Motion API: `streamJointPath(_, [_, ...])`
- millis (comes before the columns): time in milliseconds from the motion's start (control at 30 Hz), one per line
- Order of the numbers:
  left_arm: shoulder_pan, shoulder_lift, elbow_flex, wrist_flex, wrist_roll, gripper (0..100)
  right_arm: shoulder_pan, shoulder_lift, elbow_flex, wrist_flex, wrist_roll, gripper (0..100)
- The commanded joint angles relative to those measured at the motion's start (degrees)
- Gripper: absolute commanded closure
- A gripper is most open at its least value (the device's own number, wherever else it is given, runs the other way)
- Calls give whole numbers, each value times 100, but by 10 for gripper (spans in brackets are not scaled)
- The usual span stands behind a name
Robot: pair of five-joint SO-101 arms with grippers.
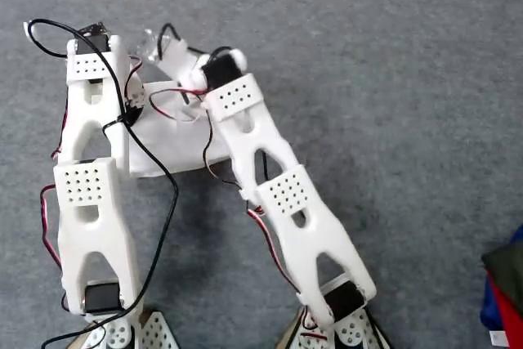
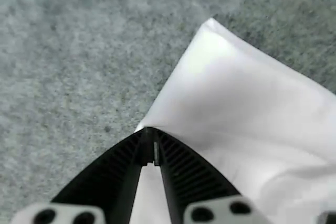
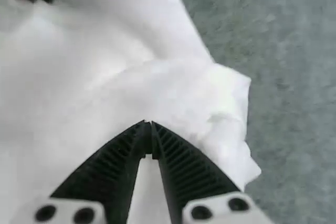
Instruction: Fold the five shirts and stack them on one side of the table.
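Left arm (image 1: 86,194) stands over the left edge of the white shirt (image 1: 167,140). Left gripper (image 2: 148,142): jaws closed tight, tips meeting right on the shirt's edge near a corner, with white cloth running in under them, so it has that edge pinched. Beyond the corner there is bare grey table (image 1: 392,104).

The shirt lies partly folded on the table, mostly hidden under both arms. Its near edge shows between them.

Right arm (image 1: 278,177) reaches in diagonally over the shirt's right side. Right gripper (image 3: 147,132): jaws fully closed too, tips in plain view over the same shirt. The cloth is rumpled just beside the tips, where the shirt's edge meets the table.

Well to the right of the shirt, a pile of shirts (image 1: 505,288) sits at the table edge. Red, blue and dark layers are visible, but it's cropped, so I can't tell how many.
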Motion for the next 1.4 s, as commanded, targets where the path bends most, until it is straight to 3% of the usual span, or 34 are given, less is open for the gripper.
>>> streamJointPath(0, [-70,-57,-220,26,-18,979,523,119,-277,-220,0,992])
streamJointPath(167, [-44,-48,-211,35,-18,979,1244,338,-312,-404,308,992])
streamJointPath(367, [-9,110,-264,26,-44,979,1525,119,-321,-316,352,992])
streamJointPath(600, [114,48,-466,62,-308,979,1244,-646,-549,431,431,992])
streamJointPath(867, [246,-145,-2084,237,-308,979,813,-1719,-488,985,378,992])
streamJointPath(1100, [818,462,-2163,-457,-308,979,831,-1763,-171,1064,-290,993])
streamJointPath(1367, [818,1015,-2163,-958,-334,979,857,-2431,1745,1055,-1011,993])
